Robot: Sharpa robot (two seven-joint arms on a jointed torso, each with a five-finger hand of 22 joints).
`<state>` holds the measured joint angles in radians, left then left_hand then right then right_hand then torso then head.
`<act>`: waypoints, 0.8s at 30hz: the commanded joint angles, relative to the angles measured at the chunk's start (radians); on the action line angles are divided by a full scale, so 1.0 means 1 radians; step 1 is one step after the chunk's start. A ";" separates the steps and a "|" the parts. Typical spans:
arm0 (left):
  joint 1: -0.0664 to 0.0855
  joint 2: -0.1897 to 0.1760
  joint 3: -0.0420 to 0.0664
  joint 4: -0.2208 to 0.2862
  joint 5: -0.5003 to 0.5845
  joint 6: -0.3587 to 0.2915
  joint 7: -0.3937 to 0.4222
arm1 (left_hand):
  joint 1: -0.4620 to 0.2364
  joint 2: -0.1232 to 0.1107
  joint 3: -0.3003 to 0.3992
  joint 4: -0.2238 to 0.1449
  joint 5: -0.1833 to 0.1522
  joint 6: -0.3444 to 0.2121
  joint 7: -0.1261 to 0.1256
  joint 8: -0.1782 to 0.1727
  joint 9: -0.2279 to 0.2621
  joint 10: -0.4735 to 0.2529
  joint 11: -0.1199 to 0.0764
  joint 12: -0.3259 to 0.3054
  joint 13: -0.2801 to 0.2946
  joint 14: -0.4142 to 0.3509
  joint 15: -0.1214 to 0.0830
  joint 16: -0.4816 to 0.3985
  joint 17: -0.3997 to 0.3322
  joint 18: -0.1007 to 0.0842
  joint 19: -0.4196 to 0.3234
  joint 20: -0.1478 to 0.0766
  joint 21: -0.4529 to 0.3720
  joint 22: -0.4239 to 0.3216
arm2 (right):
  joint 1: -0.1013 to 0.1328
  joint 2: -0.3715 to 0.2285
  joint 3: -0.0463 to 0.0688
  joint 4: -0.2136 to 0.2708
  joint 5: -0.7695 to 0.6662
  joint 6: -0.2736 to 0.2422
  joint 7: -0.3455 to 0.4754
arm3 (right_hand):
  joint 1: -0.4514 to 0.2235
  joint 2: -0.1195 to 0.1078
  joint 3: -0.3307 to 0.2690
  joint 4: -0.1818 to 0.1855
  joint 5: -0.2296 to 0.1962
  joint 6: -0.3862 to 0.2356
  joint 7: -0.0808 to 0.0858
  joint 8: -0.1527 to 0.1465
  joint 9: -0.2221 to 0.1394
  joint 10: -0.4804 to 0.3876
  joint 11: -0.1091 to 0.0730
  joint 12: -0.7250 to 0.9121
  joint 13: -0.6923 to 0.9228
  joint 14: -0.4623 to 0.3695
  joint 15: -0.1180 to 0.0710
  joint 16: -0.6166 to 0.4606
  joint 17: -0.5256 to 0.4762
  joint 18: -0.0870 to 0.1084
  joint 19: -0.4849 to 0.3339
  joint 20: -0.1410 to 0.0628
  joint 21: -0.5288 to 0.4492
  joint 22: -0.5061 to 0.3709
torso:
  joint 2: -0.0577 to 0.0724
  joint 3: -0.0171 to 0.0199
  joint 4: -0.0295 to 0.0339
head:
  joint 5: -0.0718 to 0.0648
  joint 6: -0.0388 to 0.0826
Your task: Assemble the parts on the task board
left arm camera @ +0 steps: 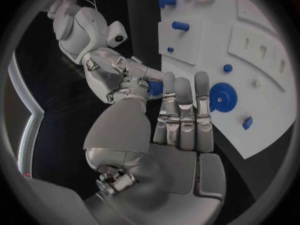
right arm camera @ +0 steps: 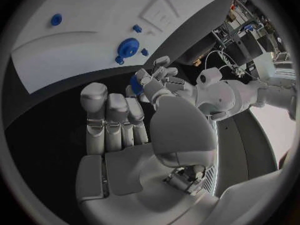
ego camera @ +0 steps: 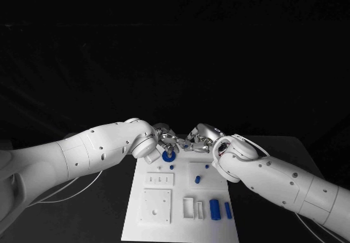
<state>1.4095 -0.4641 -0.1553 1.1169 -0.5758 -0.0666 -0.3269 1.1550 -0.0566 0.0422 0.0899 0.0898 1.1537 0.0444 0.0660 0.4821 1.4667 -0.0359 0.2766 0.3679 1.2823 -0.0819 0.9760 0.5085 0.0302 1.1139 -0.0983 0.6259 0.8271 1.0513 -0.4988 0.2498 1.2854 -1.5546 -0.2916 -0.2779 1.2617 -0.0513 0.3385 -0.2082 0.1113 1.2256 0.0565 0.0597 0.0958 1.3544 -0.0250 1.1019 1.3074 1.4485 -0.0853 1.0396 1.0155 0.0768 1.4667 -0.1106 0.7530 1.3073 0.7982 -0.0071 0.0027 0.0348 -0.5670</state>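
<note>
The black table [ego camera: 109, 202] carried the white task board [ego camera: 182, 205], lying lengthwise away from the robot. The left hand [ego camera: 165, 143] and right hand [ego camera: 195, 142] met fingertip to fingertip over the board's far end. Between them sat a small blue part [left arm camera: 155, 88], pinched by the right hand's fingers; whether the left hand also gripped it I could not tell. A blue gear [left arm camera: 222, 96] lay on the board's far end, two blue cylinders [ego camera: 214, 209] near its nearer right side, and a blue peg [ego camera: 198, 178] at mid-board.
</note>
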 commanded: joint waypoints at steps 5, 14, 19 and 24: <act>0.000 0.007 0.000 0.001 -0.011 0.014 -0.009 | 0.007 0.039 -0.016 -0.032 0.031 -0.002 -0.003 -0.002 -0.005 0.028 -0.002 -0.004 0.000 -0.005 0.000 0.005 -0.001 -0.008 0.011 -0.002 -0.020 0.021 | 0.001 0.006 -0.003 0.002 -0.014 0.017 -0.004 | -0.009 -0.003 0.000 0.009 0.002 0.005 0.001 0.003 0.013 0.003 -0.002 0.000 0.021 0.000 -0.007 0.003 -0.002 -0.008 0.056 -0.004 0.002 0.053 | 0.001 0.0001 0.0007 | -0.001 0.002; 0.000 0.010 0.000 0.002 -0.008 0.002 -0.004 | 0.060 0.117 0.011 -0.089 0.194 -0.004 -0.011 -0.002 -0.014 0.028 -0.006 -0.006 -0.003 -0.004 -0.003 0.008 0.001 -0.009 0.017 -0.006 -0.031 0.044 | 0.002 0.008 -0.007 0.005 -0.014 0.020 -0.006 | -0.009 -0.004 -0.002 0.013 0.001 0.005 0.000 0.004 0.013 0.002 -0.002 -0.002 0.020 0.000 -0.008 0.001 -0.003 -0.008 0.056 -0.004 0.001 0.052 | 0.002 -0.0002 0.0021 | -0.001 0.002; 0.000 0.013 0.000 0.000 -0.006 0.002 -0.002 | 0.053 0.132 0.045 -0.138 0.265 -0.006 -0.011 -0.001 -0.014 0.030 -0.007 -0.010 -0.008 -0.003 -0.004 0.009 0.003 -0.008 0.018 -0.007 -0.037 0.064 | 0.002 0.007 -0.009 0.009 -0.014 0.020 -0.008 | -0.009 -0.004 -0.002 0.013 0.001 0.005 0.000 0.004 0.013 0.002 -0.002 -0.002 0.020 0.000 -0.008 0.001 -0.003 -0.008 0.056 -0.004 0.001 0.052 | 0.002 0.0000 0.0025 | 0.000 0.000; -0.002 0.017 0.000 -0.004 -0.004 0.003 -0.002 | 0.050 0.144 0.080 -0.174 0.325 -0.009 -0.009 -0.001 -0.004 0.032 -0.007 -0.011 -0.012 -0.003 -0.005 0.012 0.005 -0.006 0.020 -0.008 -0.039 0.079 | 0.002 0.005 -0.011 0.011 -0.014 0.019 -0.011 | -0.008 -0.005 -0.002 0.015 0.003 0.005 0.000 0.004 0.014 0.002 -0.002 -0.002 0.020 0.000 -0.008 0.001 -0.003 -0.008 0.056 -0.004 0.000 0.051 | 0.002 -0.0002 0.0020 | -0.001 -0.001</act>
<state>1.4091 -0.4512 -0.1555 1.1154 -0.5808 -0.0661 -0.3349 1.1961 0.0700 0.1217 -0.0752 0.4096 1.1469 0.0404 0.0590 0.4687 1.4667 -0.0355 0.2718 0.3568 1.2824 -0.0818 0.9837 0.5127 0.0303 1.1280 -0.1054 0.5910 0.9051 1.0522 -0.4970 0.2386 1.2870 -1.5619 -0.2838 -0.3009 1.2620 -0.0517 0.3356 -0.2011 0.1083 1.2223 0.0560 0.0602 0.0958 1.3543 -0.0249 1.1019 1.3074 1.4484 -0.0852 1.0396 1.0135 0.0768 1.4666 -0.1106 0.7530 1.3073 0.8003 -0.0072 0.0050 0.0340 -0.5677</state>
